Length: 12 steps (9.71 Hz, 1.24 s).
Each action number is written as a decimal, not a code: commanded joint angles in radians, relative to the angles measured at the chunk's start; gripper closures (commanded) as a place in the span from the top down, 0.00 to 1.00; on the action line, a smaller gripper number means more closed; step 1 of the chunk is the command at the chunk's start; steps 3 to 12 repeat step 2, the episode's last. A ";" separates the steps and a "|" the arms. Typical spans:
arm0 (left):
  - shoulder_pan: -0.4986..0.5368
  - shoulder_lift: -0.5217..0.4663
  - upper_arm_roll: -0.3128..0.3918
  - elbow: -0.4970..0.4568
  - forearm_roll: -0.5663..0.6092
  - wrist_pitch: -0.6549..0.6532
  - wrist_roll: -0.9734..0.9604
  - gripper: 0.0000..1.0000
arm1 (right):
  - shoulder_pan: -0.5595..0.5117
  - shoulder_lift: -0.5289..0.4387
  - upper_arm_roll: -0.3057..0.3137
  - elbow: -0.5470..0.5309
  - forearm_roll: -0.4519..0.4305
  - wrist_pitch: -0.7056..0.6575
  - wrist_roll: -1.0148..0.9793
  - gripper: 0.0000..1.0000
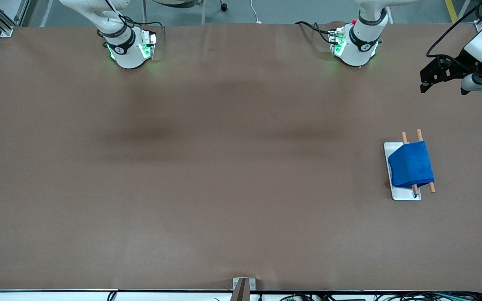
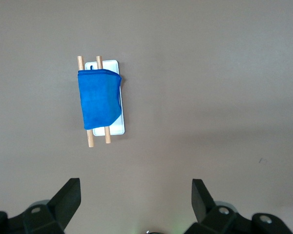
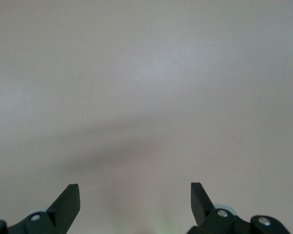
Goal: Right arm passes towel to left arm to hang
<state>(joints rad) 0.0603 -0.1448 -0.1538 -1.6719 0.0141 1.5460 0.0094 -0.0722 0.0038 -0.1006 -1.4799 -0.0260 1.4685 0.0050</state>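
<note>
Brown paper was seen to cover the whole table (image 1: 207, 175), with the two arm bases set along its upper edge in the front view. Toward the left arm's end of the table, at about five o'clock from the left arm's base (image 1: 356, 44), a small white tray (image 1: 404, 195) was laid flat. Two wooden rods (image 1: 419, 134) were held over it, side by side, and the towel (image 1: 411, 164) was draped across both rods, so that only the rod ends and a strip of tray rim were left uncovered; the same arrangement was shown in the left wrist view, towel (image 2: 98, 98) over tray (image 2: 115, 127). A small loop could be made out at one towel corner. The left gripper (image 1: 424, 88) was held in the air at roughly one o'clock from the tray, over the table, its fingers spread wide apart and nothing gripped between them. The right gripper (image 3: 135, 197) was shown over bare brown paper, its fingers likewise spread apart and empty; where it hung could not be told from the front view. Neither gripper was in contact with the towel.
</note>
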 commanded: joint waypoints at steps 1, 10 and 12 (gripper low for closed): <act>-0.007 0.053 0.006 0.043 -0.002 -0.020 -0.016 1.00 | -0.001 -0.025 0.004 -0.028 -0.006 0.004 0.015 1.00; -0.008 0.066 0.006 0.063 0.004 -0.021 -0.016 1.00 | -0.003 -0.025 0.002 -0.028 -0.006 0.004 0.015 1.00; -0.008 0.066 0.006 0.063 0.004 -0.021 -0.016 1.00 | -0.003 -0.025 0.002 -0.028 -0.006 0.004 0.015 1.00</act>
